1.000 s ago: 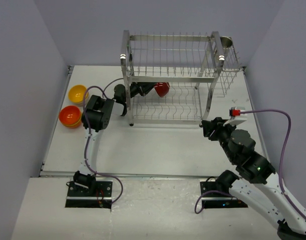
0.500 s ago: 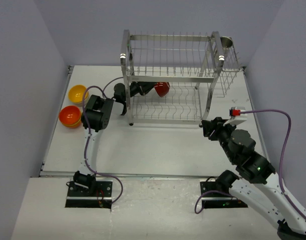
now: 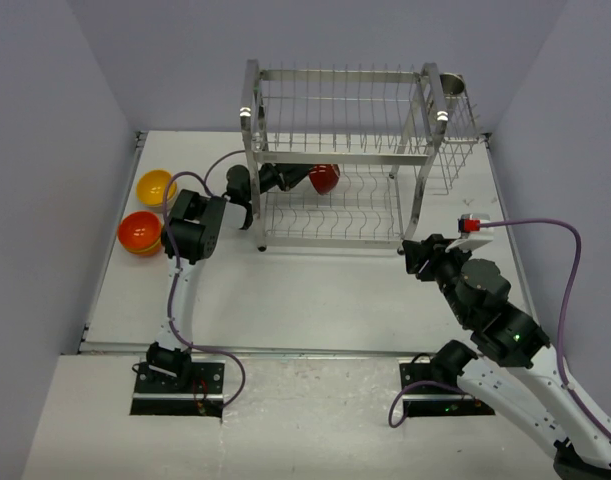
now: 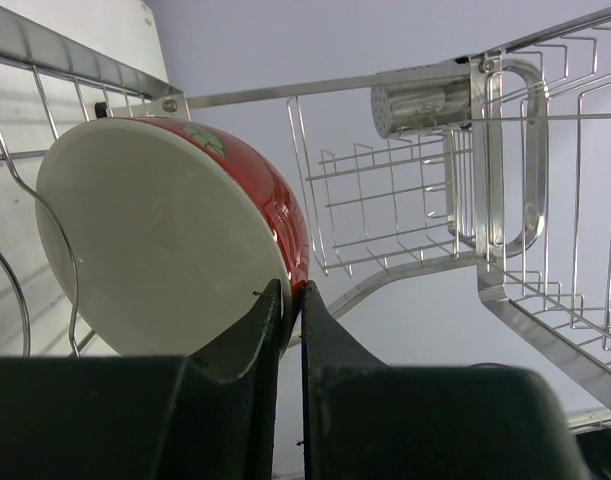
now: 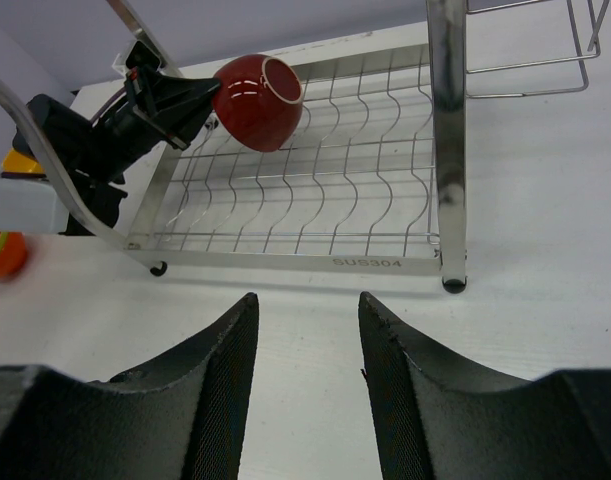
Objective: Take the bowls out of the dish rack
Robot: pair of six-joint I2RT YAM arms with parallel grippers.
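Observation:
A dark red bowl (image 3: 324,178) with a whitish inside stands on edge in the lower tier of the steel dish rack (image 3: 410,200). My left gripper (image 3: 297,180) reaches into the rack from the left and is shut on the bowl's rim; in the left wrist view the fingers (image 4: 327,345) pinch the rim of the bowl (image 4: 155,240). The right wrist view shows the same bowl (image 5: 255,103) held by the left gripper (image 5: 207,104). My right gripper (image 5: 307,305) is open and empty over the table in front of the rack (image 5: 446,120).
A yellow bowl (image 3: 155,187) and an orange bowl (image 3: 140,232) sit on the table at the far left. A small metal cup (image 3: 452,84) hangs at the rack's top right, above a wire side basket (image 3: 455,165).

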